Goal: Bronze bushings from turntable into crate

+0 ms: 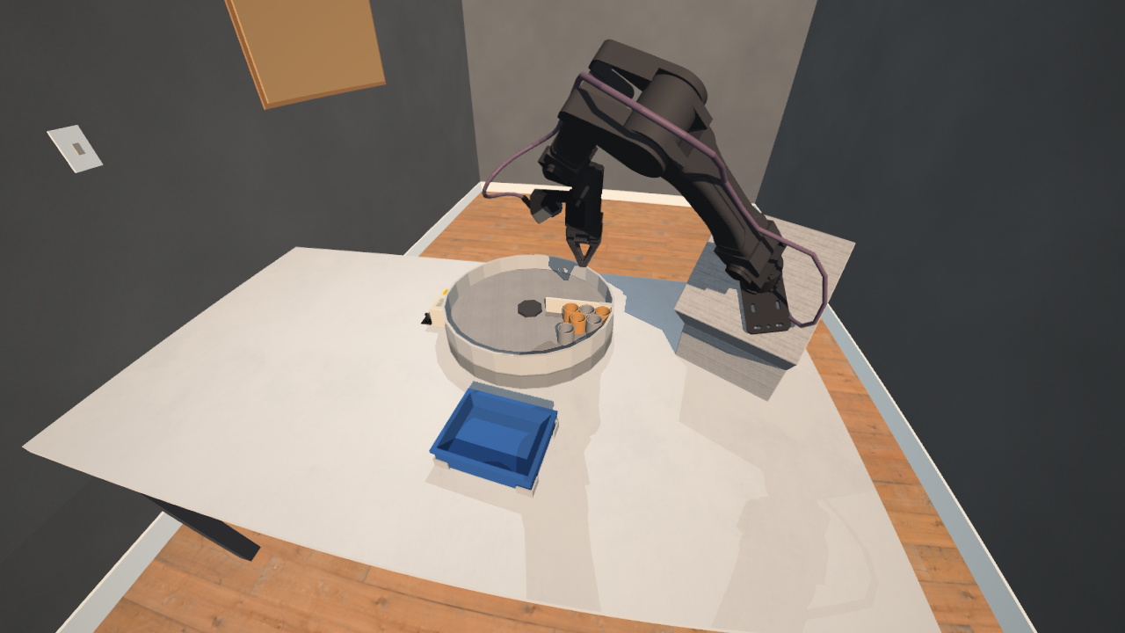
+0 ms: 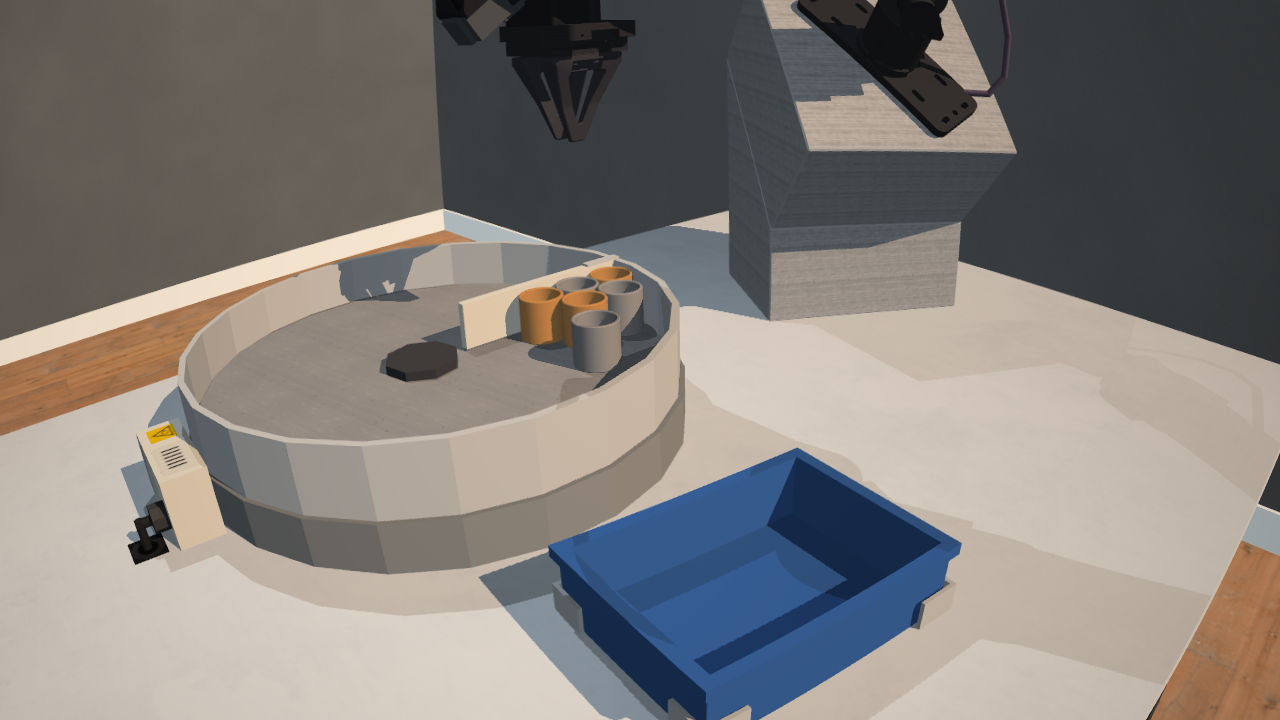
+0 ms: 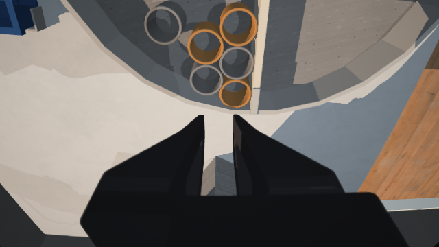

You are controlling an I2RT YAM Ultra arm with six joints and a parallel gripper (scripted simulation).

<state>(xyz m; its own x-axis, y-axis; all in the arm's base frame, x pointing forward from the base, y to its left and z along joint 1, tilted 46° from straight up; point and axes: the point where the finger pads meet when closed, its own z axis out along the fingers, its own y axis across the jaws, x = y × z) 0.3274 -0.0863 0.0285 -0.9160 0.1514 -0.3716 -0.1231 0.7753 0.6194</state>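
Three bronze bushings stand upright on the turntable, clustered by its cream divider. Two steel bushings stand among them, one of them against the divider. A third steel bushing stands a little apart, toward the crate side. The blue crate is empty. My gripper points down high above the turntable's arm-side rim. Its fingers stand a little apart with nothing between them.
The cream divider reaches to the raised rim. A dark hub sits at the turntable's centre. A small control box stands at its outer side. The arm is mounted on a grey block.
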